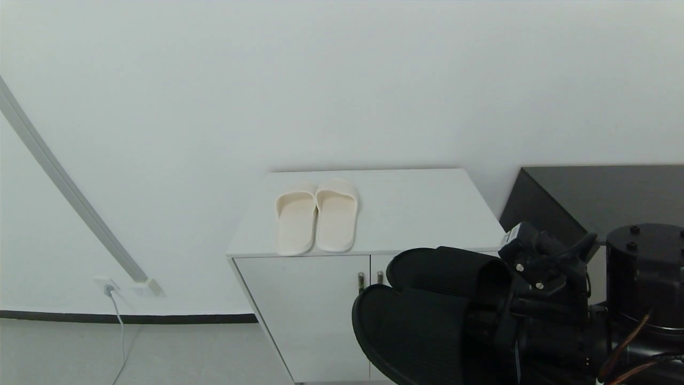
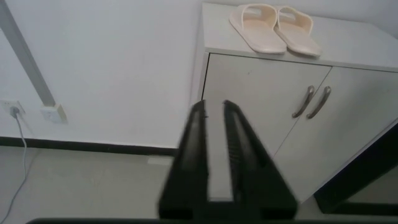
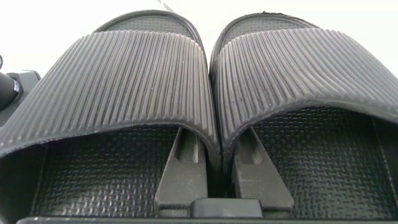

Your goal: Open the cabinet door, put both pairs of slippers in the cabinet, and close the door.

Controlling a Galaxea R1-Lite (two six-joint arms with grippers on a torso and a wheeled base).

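Note:
A white cabinet (image 1: 427,208) stands against the wall with both doors (image 1: 304,310) shut and two metal handles (image 1: 361,280) side by side at the middle seam. A cream pair of slippers (image 1: 316,216) lies on its top near the front left edge. My right gripper (image 1: 505,310) is low in front of the right door, shut on a black pair of slippers (image 1: 427,310). In the right wrist view its fingers (image 3: 180,177) sit inside the black slippers (image 3: 149,81), pinching their inner walls together. My left gripper (image 2: 214,124) hangs nearly shut before the left door (image 2: 249,106), holding nothing.
A dark table (image 1: 604,198) stands right of the cabinet. On the wall to the left are a slanted cable duct (image 1: 64,182), a socket (image 1: 109,286) and a hanging cord. Bare floor (image 1: 160,353) lies in front, left of the cabinet.

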